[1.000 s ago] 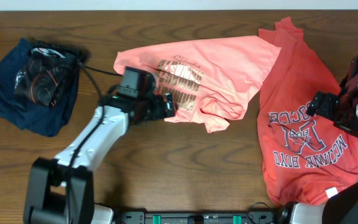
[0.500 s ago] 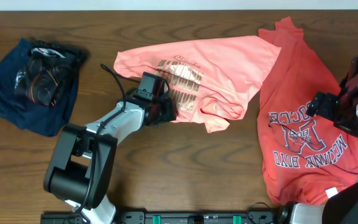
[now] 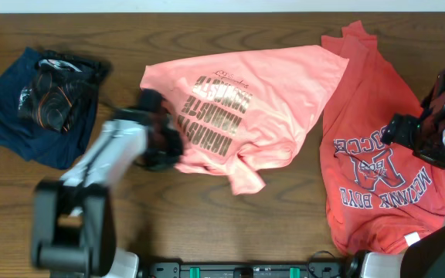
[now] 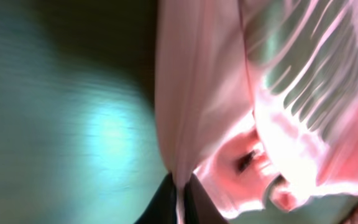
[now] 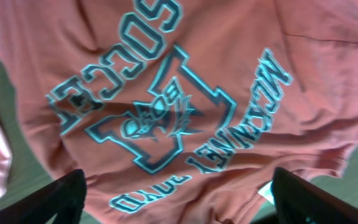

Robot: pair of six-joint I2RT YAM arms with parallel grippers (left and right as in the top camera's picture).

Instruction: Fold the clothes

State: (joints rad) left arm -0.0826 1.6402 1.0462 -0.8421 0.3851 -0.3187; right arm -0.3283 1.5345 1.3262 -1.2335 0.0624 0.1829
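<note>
A salmon T-shirt (image 3: 269, 93) with a metallic print lies spread at the table's middle. My left gripper (image 3: 168, 153) is at its near left edge and is blurred by motion. In the left wrist view that gripper (image 4: 180, 208) is shut on a thin fold of the pink cloth (image 4: 197, 93), which hangs away from the dark fingers (image 4: 160, 208). A red T-shirt (image 3: 377, 154) with a soccer print lies at the right. My right gripper (image 3: 399, 131) hovers over it, open. In the right wrist view its fingers (image 5: 61, 196) stand wide apart above the red shirt's (image 5: 166, 68) print.
A crumpled navy garment (image 3: 41, 104) lies at the far left of the brown wooden table (image 3: 207, 216). The red shirt hangs toward the table's front edge at the right.
My left gripper has shut on the salmon shirt's edge and swung left, pulling the folded part open so the whole print shows. The right arm has stayed put.
</note>
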